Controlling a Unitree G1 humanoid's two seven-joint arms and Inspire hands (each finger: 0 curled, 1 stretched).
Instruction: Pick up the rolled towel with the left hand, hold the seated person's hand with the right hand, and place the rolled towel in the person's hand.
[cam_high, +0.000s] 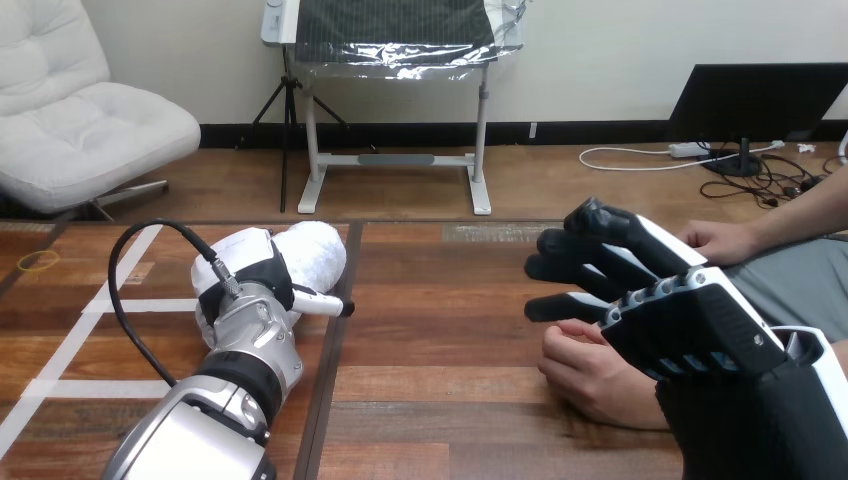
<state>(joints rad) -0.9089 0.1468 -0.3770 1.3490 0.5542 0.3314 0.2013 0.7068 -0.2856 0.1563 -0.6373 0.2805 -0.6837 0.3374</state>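
Wooden planks marked with white tape lines (105, 300) make up the surface (440, 330). On its left half lies the rolled towel (315, 250), white and resting on the surface. The left hand (255, 285) sits on top of the towel's near end, its thumb sticking out to the right. I cannot tell whether it grips the towel. On the right, the right hand (690, 320) hangs open, with its dark fingers (560, 270) stretched out toward the left and holding nothing. The person's near hand (600, 375) rests on the surface just under it, loosely curled. The person's far hand (722, 240) lies beyond the right hand.
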